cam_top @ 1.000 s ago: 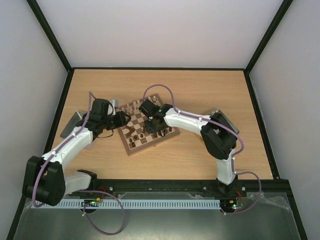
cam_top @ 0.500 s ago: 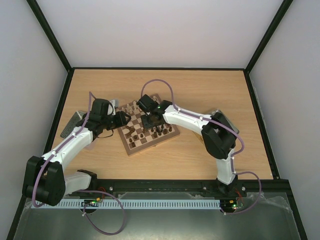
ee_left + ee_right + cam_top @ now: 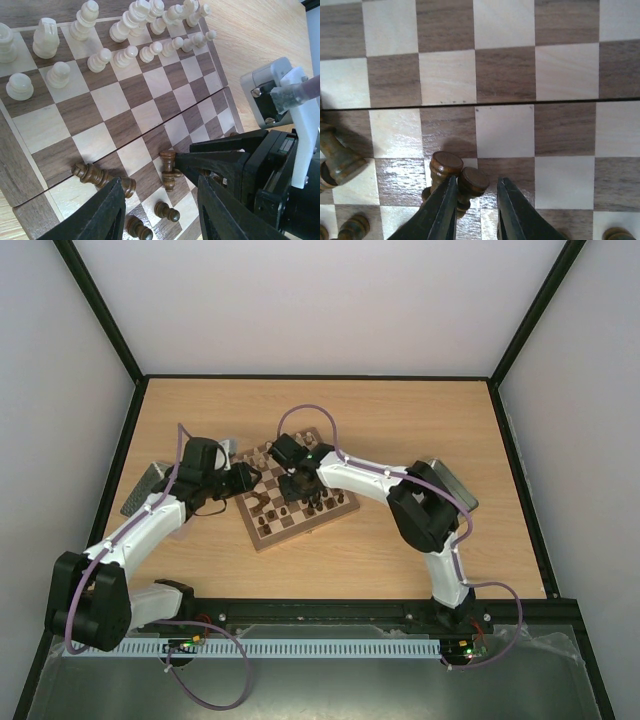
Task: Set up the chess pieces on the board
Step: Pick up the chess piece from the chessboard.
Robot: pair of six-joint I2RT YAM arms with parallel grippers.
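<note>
The board (image 3: 264, 532) lies turned cornerwise near the middle of the desk (image 3: 400, 420), between the two arms. The cream pieces (image 3: 124, 56) stand upright in two rows along its far-left edge. The dark pieces (image 3: 472, 181) are gathered on the near-right half. Some stand upright and others lie on their sides, one of them (image 3: 95, 175) near the board's left corner and another (image 3: 337, 157) at the left of the right wrist view. The centre squares are bare. The left arm (image 3: 150, 525) reaches to the board's left side. The left jaws hang spread wide above the dark pieces there and hold nothing. The right arm (image 3: 365, 480) stretches in from the right over the board, and the right jaws point down at two tipped-over dark pieces lying close side by side. The right jaws are a narrow gap apart. The nearer piece's base sits right at the tip of one finger (image 3: 442, 210), with the light square showing between the fingers lower down. Whether they pinch that piece or only stand beside it, I cannot tell.
</note>
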